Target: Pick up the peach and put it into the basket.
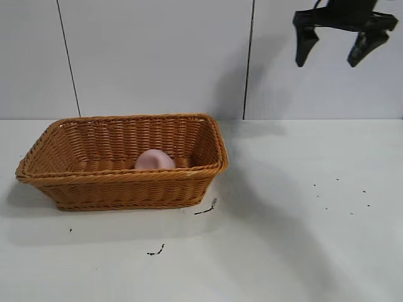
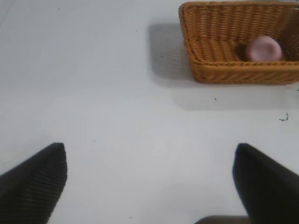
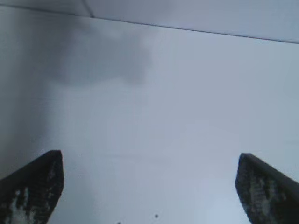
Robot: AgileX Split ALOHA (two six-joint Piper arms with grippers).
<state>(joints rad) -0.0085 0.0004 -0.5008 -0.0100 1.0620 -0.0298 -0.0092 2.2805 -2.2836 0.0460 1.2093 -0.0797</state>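
Observation:
The pale pink peach (image 1: 154, 160) lies inside the orange-brown wicker basket (image 1: 82, 180) at the left of the table. Both also show in the left wrist view, the peach (image 2: 264, 48) inside the basket (image 2: 219, 70). My right gripper (image 1: 332, 60) is open and empty, raised high at the upper right, far from the basket. In the right wrist view it (image 3: 149, 158) hangs over bare table near the wall. My left gripper (image 2: 149, 154) is open and empty over bare table, well away from the basket; it is out of the exterior view.
Small black specks and scraps lie on the white table in front of the basket (image 1: 205, 208) (image 1: 156, 251) and at the right (image 1: 340, 195). A white panelled wall (image 1: 157, 56) stands behind the table.

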